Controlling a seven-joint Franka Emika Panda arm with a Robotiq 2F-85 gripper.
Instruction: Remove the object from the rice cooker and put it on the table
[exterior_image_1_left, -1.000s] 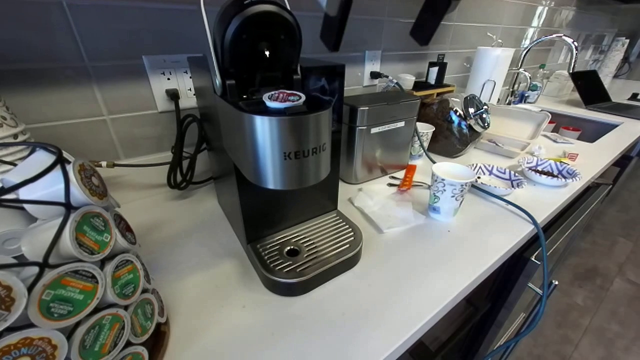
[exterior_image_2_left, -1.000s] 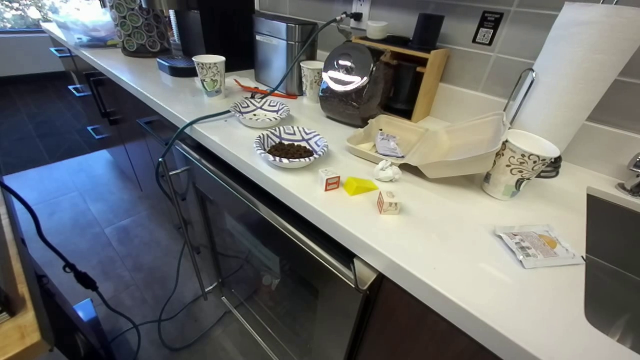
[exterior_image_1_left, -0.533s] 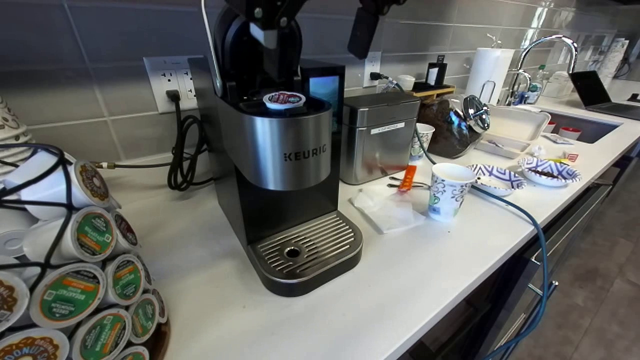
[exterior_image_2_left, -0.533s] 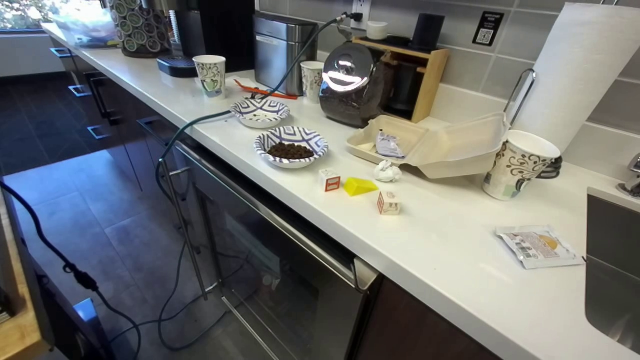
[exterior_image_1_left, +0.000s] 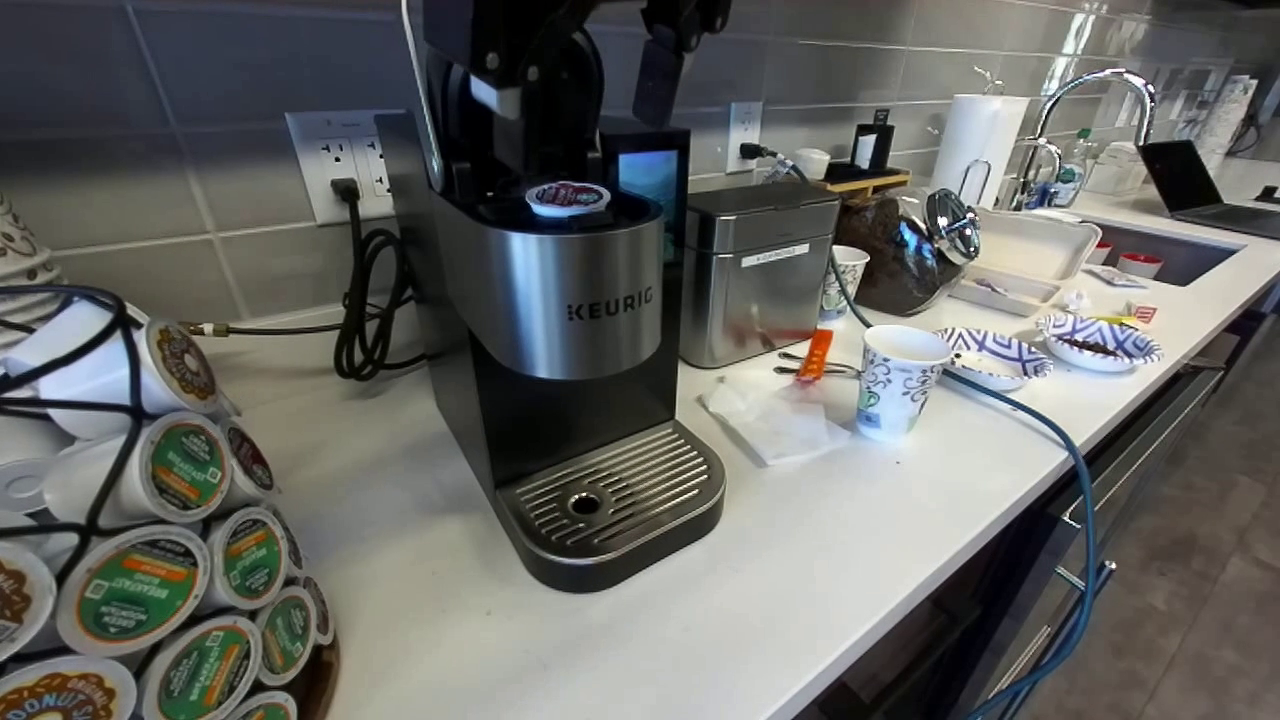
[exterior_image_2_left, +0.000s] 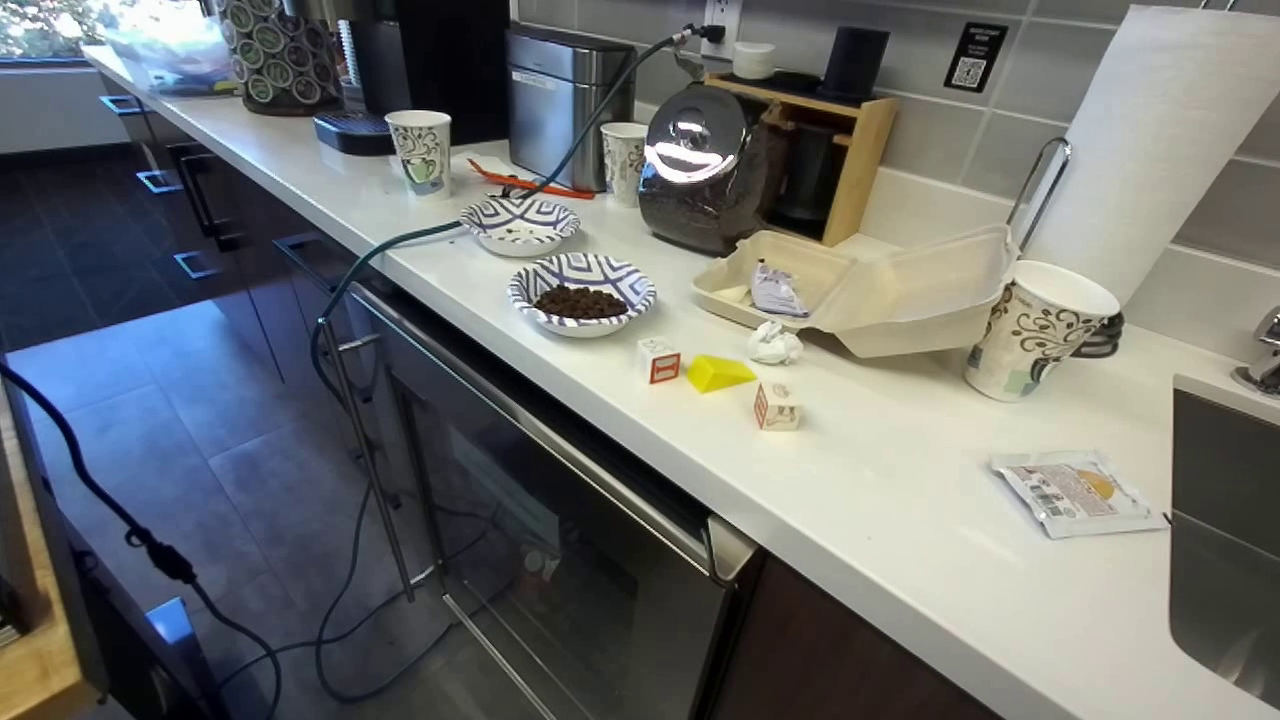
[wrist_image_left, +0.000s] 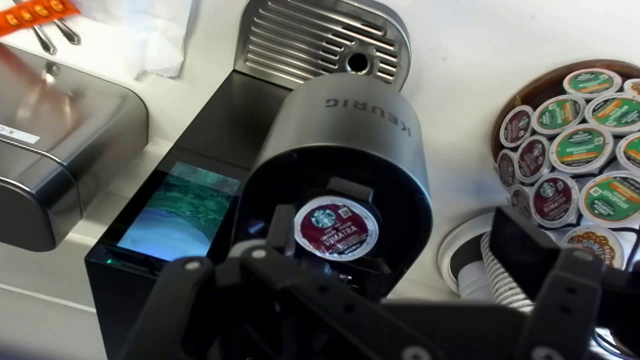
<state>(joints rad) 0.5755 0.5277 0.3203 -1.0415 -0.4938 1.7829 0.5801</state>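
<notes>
The gripper (wrist_image_left: 401, 235) hung released at the top of the coffee maker (wrist_image_left: 345, 120), its fingers (wrist_image_left: 282, 227) spread wide. The Sumatra pod (wrist_image_left: 336, 235) sat face up in the coffee maker's open top; in the wrist view the fingers showed at its nine o'clock and three o'clock. From the pod, the drip tray (wrist_image_left: 295, 42) lay at twelve o'clock, a steel canister (wrist_image_left: 85, 115) between nine and ten, and a heap of pods (wrist_image_left: 580, 150) between two and three.

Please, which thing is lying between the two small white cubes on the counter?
Between one white cube and the other white cube lies a yellow block; an exterior view shows it.
</notes>
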